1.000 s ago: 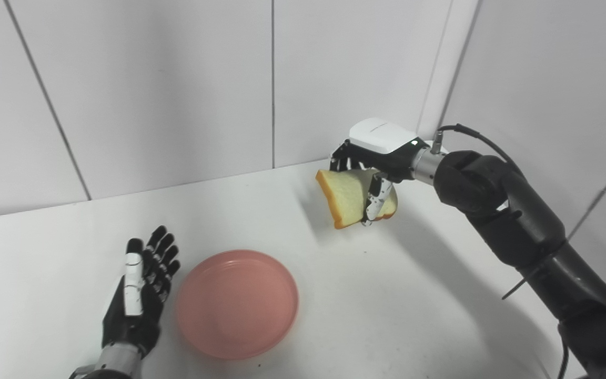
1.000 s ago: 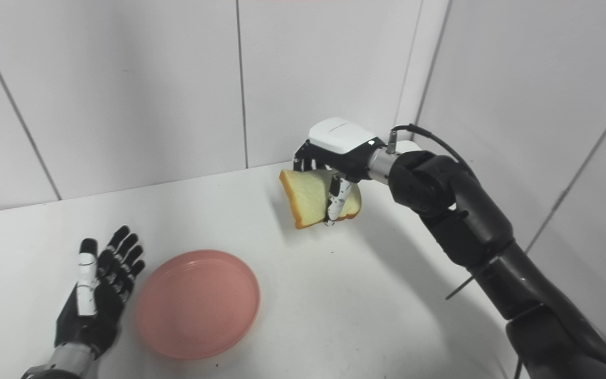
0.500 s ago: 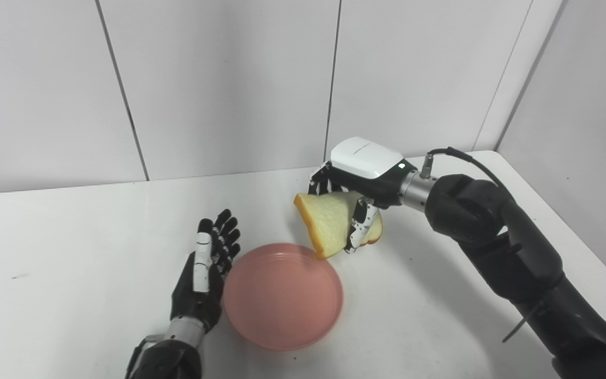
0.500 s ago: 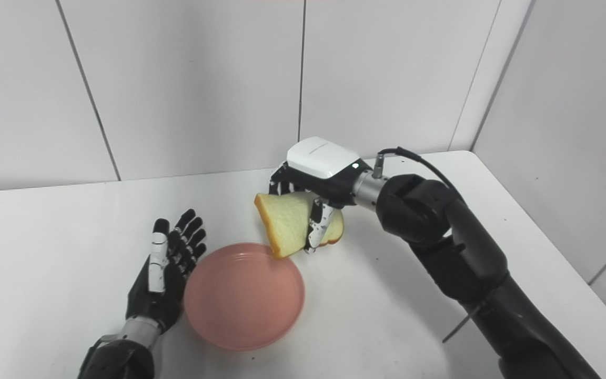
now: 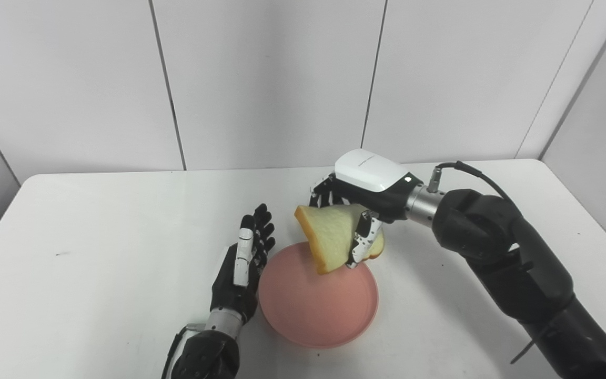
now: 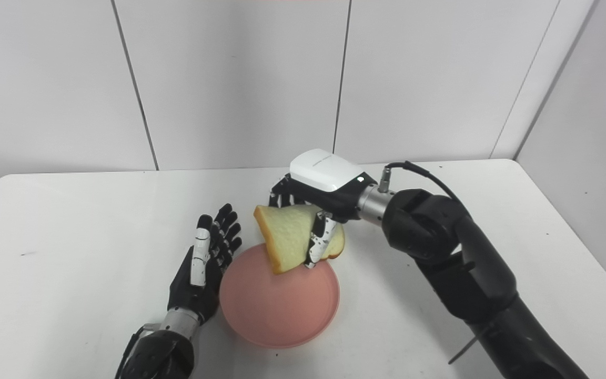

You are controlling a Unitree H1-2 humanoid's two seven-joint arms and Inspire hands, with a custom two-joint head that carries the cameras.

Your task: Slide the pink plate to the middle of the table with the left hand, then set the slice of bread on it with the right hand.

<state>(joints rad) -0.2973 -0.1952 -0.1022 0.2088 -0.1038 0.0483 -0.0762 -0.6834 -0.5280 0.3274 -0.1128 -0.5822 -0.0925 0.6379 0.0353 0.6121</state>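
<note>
Two hands are working over the white table (image 5: 98, 226). Right hand (image 5: 358, 197) is pinching the bread (image 5: 332, 237), holding it tilted in the air above the far rim of the plate (image 5: 319, 308). Bread appears clear of the plate, though contact is hard to judge. Plate is lying near the middle of the table, toward the near edge. Left hand (image 5: 242, 273) is resting just beside the plate's left rim, fingers spread and holding nothing.

Pink plate (image 5: 329, 310); cream, brown-crusted bread (image 5: 329, 237); white table (image 5: 98, 237).
</note>
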